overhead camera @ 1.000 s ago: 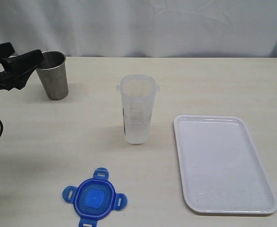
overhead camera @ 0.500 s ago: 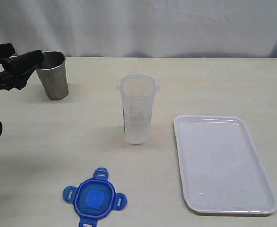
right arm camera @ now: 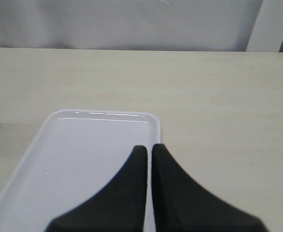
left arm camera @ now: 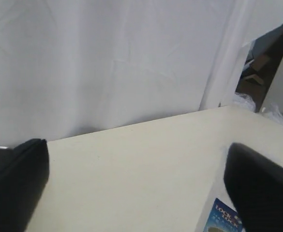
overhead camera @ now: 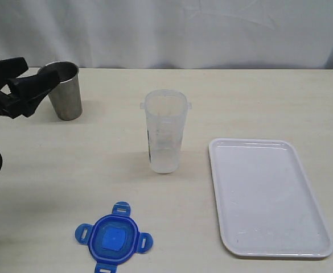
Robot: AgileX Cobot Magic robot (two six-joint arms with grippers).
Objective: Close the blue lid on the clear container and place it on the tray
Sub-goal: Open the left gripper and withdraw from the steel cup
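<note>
You have one steel cup (overhead camera: pixel 64 90) at the far left of the table (overhead camera: pixel 257 102), just beside your left gripper (overhead camera: pixel 29 78), whose jaws are spread wide and empty. One clear container (overhead camera: pixel 165 138) stands upright mid-table, uncovered. One blue lid (overhead camera: pixel 114 239) lies flat at the near edge, left of the container and well apart from it. One white tray (overhead camera: pixel 268 196) sits to the right, bare. Your right gripper (right arm camera: pixel 149 151) hangs above the tray, jaws clenched on nothing.

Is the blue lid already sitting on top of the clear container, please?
No, the blue lid lies flat on the table, apart from the open clear container.
</note>
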